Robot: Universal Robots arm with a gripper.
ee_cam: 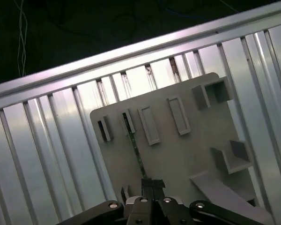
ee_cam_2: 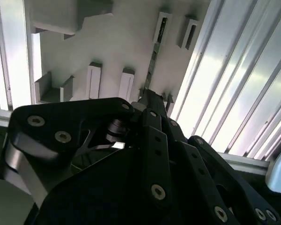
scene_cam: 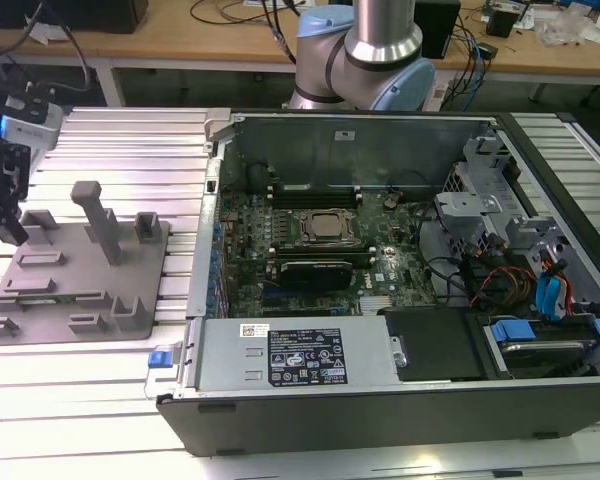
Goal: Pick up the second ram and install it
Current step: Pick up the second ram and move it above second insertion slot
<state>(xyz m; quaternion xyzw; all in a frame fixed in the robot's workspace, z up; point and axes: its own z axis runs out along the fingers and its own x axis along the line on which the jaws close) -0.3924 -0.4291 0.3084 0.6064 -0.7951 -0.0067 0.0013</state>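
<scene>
A flat grey plastic fixture plate (scene_cam: 80, 270) with raised blocks, posts and narrow slots lies on a ribbed silver aluminium counter (scene_cam: 110, 140). The black, multi-link end effector (ee_cam: 151, 183) of the robot arm hangs over the plate's edge, at the side lying toward the exterior view's left. In both wrist views its two fingers are pressed together above the near end of the second ram (ee_cam: 136, 150), a thin, long green circuit-board stick seen edge-on. The stick stands on its long edge on the plate, running in a straight line from a slot holder below the fingertips to one of the small upright slot holders in a row near the plate's far edge, where its other end sits. Two empty rectangular slot frames stand just beside that holder in the same row. Next to the plate, on the exterior view's right of it, sits an open black desktop computer case (scene_cam: 380, 400) with its green motherboard exposed.
</scene>
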